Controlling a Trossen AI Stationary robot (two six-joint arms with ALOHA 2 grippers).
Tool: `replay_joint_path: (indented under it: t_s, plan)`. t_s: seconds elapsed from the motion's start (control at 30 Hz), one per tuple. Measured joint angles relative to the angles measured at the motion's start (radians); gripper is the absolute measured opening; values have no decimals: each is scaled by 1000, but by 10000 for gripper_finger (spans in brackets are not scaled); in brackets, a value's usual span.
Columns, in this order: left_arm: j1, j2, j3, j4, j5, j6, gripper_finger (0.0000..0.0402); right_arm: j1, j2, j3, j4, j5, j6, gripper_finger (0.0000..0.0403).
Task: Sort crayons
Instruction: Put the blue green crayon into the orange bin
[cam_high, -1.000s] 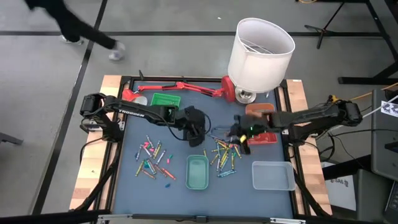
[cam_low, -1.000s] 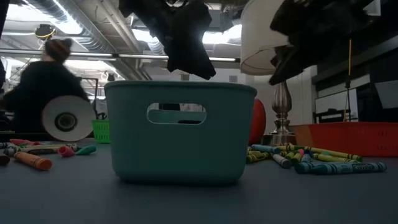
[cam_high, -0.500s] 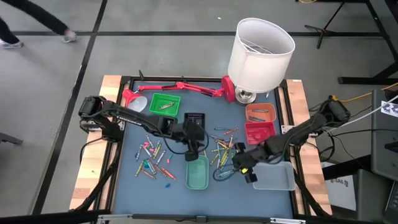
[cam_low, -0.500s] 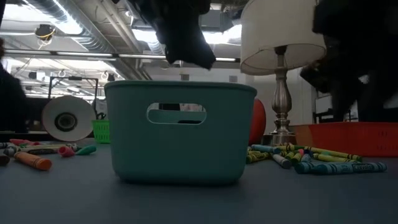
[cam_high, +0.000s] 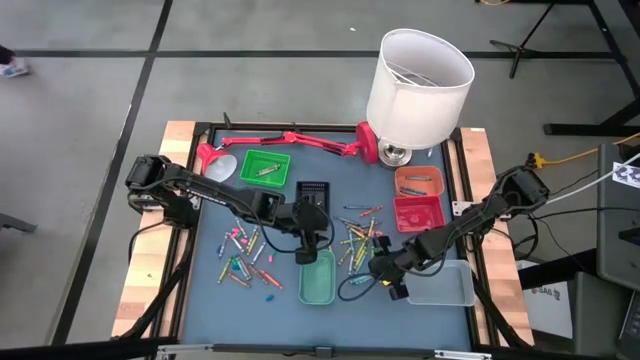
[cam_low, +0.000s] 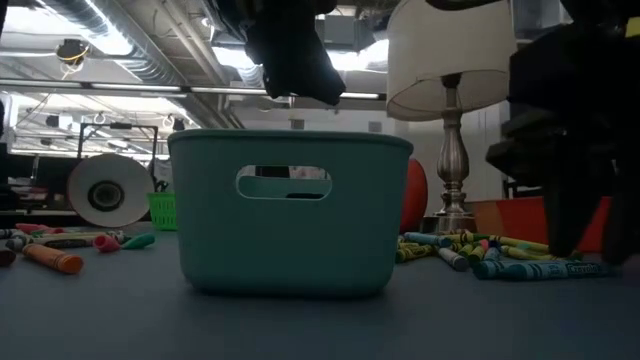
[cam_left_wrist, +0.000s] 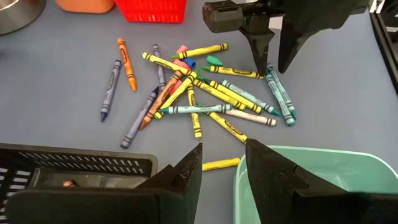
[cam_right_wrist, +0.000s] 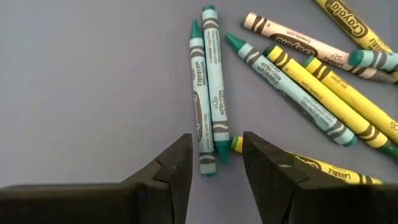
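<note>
While open, right hand (cam_right_wrist: 216, 163) just above two teal crayons (cam_right_wrist: 209, 87).

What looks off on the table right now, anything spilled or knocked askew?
Nothing damaged or tipped. The crayons lie loose in two scattered heaps either side of the teal tray, as expected mid-sort. The only oddity is a red desk lamp lying flat along the far edge, beside the upright white-shaded lamp.

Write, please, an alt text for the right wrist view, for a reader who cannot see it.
The right end effector, open, hovers over two teal crayons that lie side by side on the grey table, their near ends between its dark fingers. Beside them lie more crayons, among them yellow ones, a teal one and a pale one.
</note>
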Motion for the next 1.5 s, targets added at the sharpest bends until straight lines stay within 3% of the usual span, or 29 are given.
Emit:
replay_joint_path:
  t_s: [1.5]
  plan:
    - [0,0,0,0,-1,0,108,1,13,29,15,-70,-8,143]
